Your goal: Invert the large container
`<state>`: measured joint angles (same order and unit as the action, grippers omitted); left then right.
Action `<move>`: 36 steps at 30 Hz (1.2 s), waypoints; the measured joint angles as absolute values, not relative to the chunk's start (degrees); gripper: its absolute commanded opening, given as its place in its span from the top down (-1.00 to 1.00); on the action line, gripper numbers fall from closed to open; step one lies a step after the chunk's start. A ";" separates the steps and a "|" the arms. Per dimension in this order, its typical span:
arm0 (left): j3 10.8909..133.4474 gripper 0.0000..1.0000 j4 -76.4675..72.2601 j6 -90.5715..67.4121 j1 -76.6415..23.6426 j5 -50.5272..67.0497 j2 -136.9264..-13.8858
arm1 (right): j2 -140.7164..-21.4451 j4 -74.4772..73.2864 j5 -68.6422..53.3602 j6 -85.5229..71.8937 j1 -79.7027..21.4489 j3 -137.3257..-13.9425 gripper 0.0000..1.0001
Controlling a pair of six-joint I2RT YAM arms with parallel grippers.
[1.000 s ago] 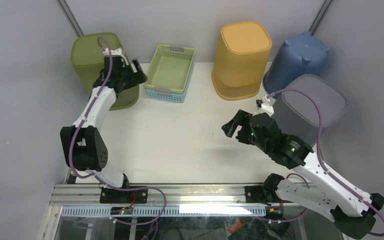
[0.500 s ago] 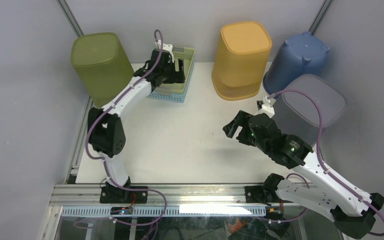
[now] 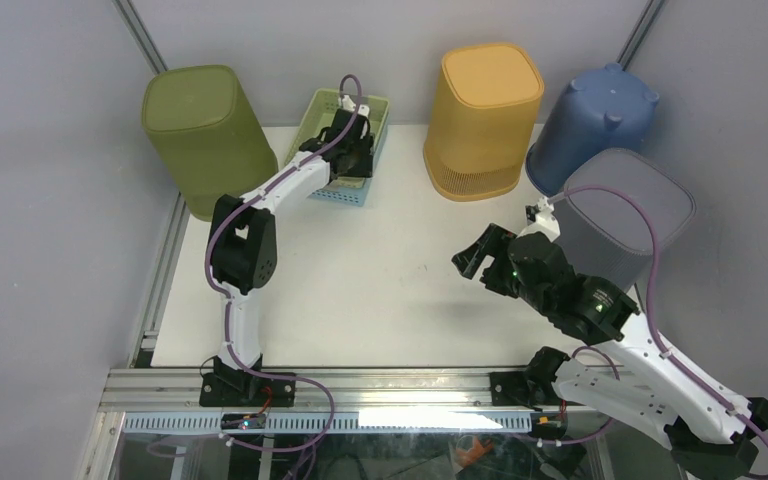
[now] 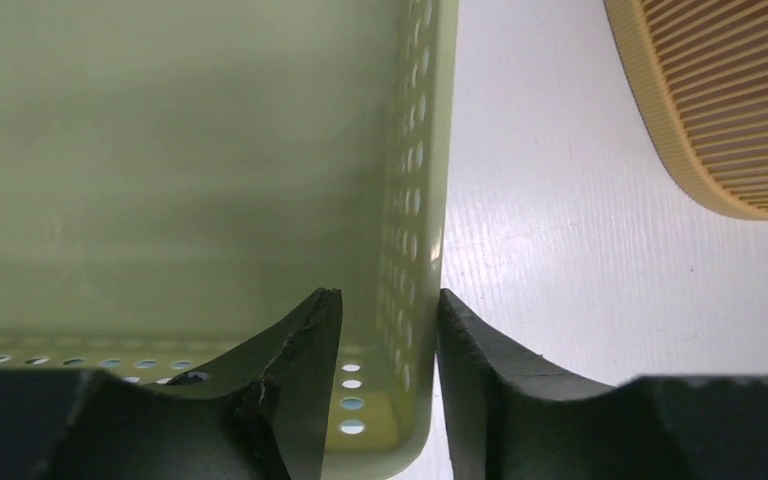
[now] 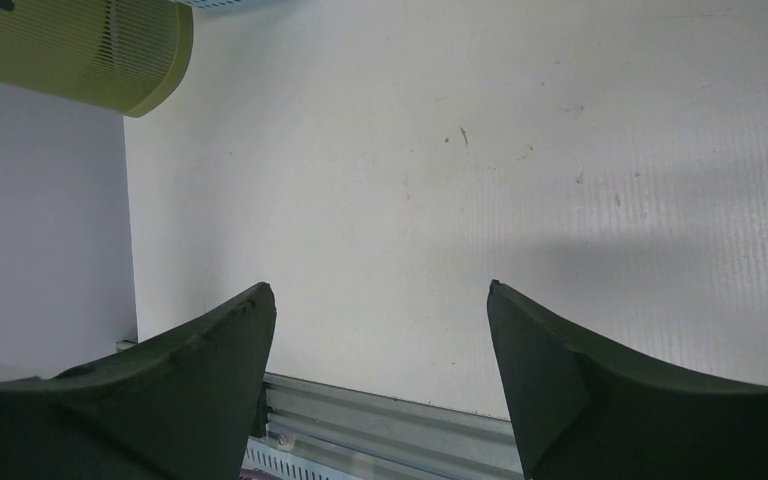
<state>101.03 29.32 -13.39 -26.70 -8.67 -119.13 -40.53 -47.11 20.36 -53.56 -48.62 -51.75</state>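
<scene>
While the right gripper (image 3: 475, 262) just hangs over bare white table (image 3: 360, 290) with its fingers spread wide and nothing in them, the left gripper (image 3: 355, 150) is over at the back, reaching into the light green perforated basket (image 3: 312, 132). That basket sits open side up, nested in a light blue basket (image 3: 325, 193), between the olive bin (image 3: 205, 135) and the orange bin (image 3: 485, 115). In the left wrist view, one finger is inside and the other outside the basket's right wall (image 4: 415, 200). There's a sliver of gap on the inner side, so it looks like it's straddling, not pinching. The olive, orange, dark blue bin (image 3: 595, 120) and grey bin (image 3: 625, 215) all stand bottom-up.
</scene>
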 measured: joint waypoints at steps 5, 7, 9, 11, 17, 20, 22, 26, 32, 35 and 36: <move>101.75 1.00 29.34 -12.51 -27.51 -8.93 -119.13 | -40.69 -47.51 20.36 -53.71 -48.62 -51.75 -0.63; 101.89 1.00 29.39 -11.73 -28.18 -9.19 -119.13 | -40.91 -47.48 20.34 -53.74 -48.62 -51.75 -0.62; 102.10 1.00 29.78 -11.42 -28.93 -9.50 -119.13 | -41.06 -47.46 20.34 -53.76 -48.62 -51.75 -0.62; 102.52 1.00 30.79 -11.44 -29.65 -9.85 -119.09 | -41.17 -47.44 20.32 -53.91 -48.62 -51.75 -0.62; 103.09 1.00 36.18 -16.01 -31.16 -8.58 -115.22 | -42.70 -47.42 20.99 -54.92 -48.62 -51.75 -0.60; 103.09 1.00 38.41 -19.51 -31.22 -6.46 -110.17 | -44.56 -47.72 22.22 -56.21 -48.62 -51.75 -0.60; 103.04 1.00 39.33 -21.91 -31.29 -4.97 -105.84 | -45.63 -47.83 22.39 -56.66 -48.62 -51.77 -0.60; 102.89 1.00 39.64 -24.75 -31.51 -1.23 -97.56 | -46.92 -47.88 22.39 -56.75 -48.62 -52.16 -0.60; 101.38 1.00 39.40 -26.39 -32.21 2.59 -87.70 | -45.93 -47.68 23.09 -56.66 -48.62 -52.82 -0.61; 99.85 1.00 39.07 -26.96 -32.18 4.43 -84.62 | -44.53 -47.75 23.44 -56.51 -48.62 -52.95 -0.61; 98.85 1.00 38.68 -27.51 -32.18 5.28 -83.59 | -44.12 -47.79 23.59 -56.47 -48.62 -53.17 -0.61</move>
<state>98.85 38.68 -27.51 -32.18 5.28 -83.59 -44.12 -47.79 23.59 -56.47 -48.62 -53.17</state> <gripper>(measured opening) 0.039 0.803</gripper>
